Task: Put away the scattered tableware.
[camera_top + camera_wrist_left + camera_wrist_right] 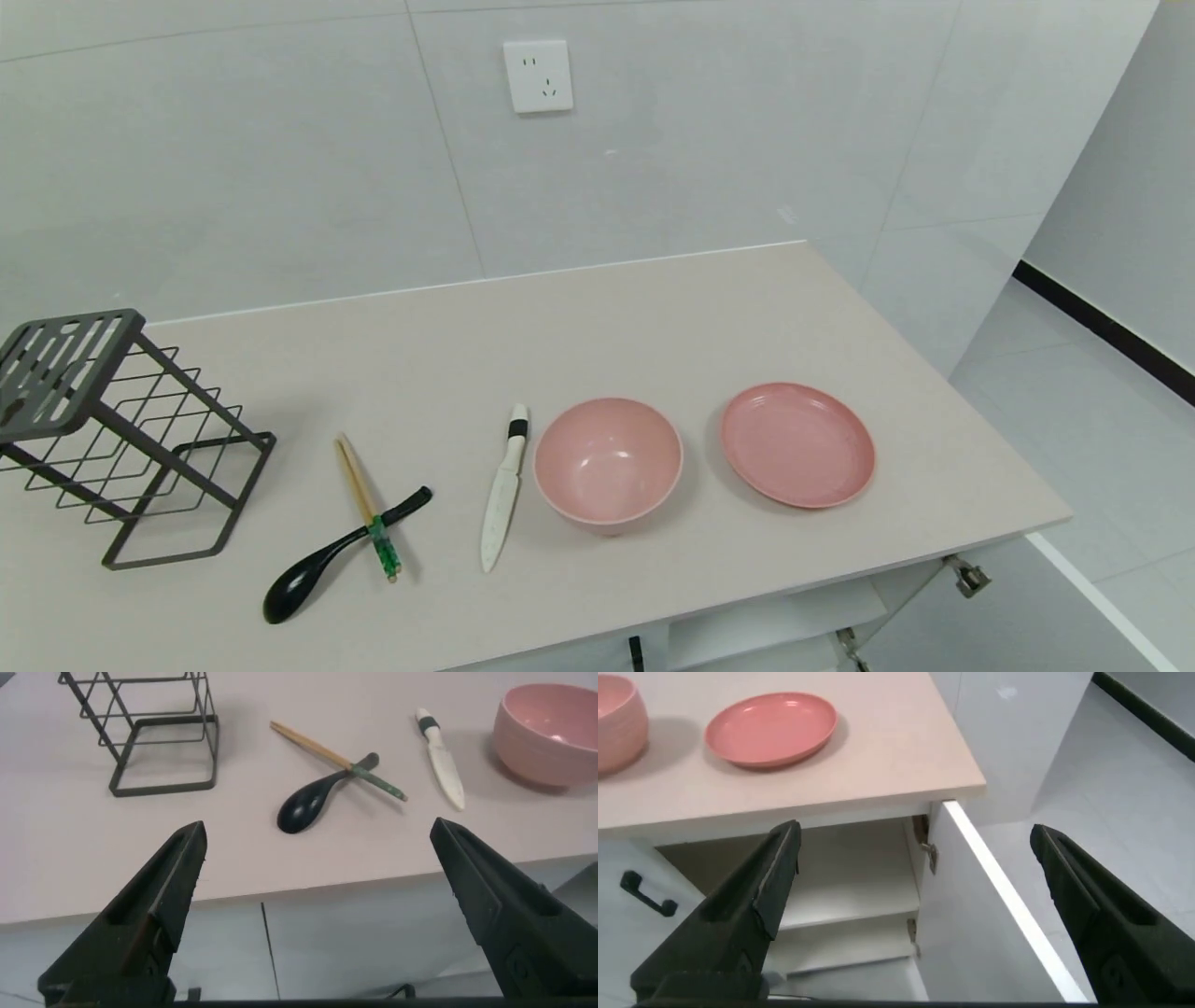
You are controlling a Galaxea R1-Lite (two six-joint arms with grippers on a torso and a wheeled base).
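On the beige counter (653, 308) lie a pink bowl (608, 462), a pink plate (797, 443), a white knife (503, 487), a black spoon (327, 560) and a pair of chopsticks (367, 507) crossed over the spoon's handle. A black wire rack (103, 429) stands at the left. My left gripper (318, 882) is open, held below and in front of the counter edge, facing the spoon (313, 803), chopsticks (332, 758) and knife (441, 758). My right gripper (915, 882) is open too, before the counter's right end, with the plate (771, 730) and bowl (615, 723) beyond it.
Below the counter's right end a cabinet door (1008, 905) stands open, showing white shelves (840, 943). A power socket (538, 76) sits on the tiled wall behind. Bare counter lies behind the tableware, and floor to the right.
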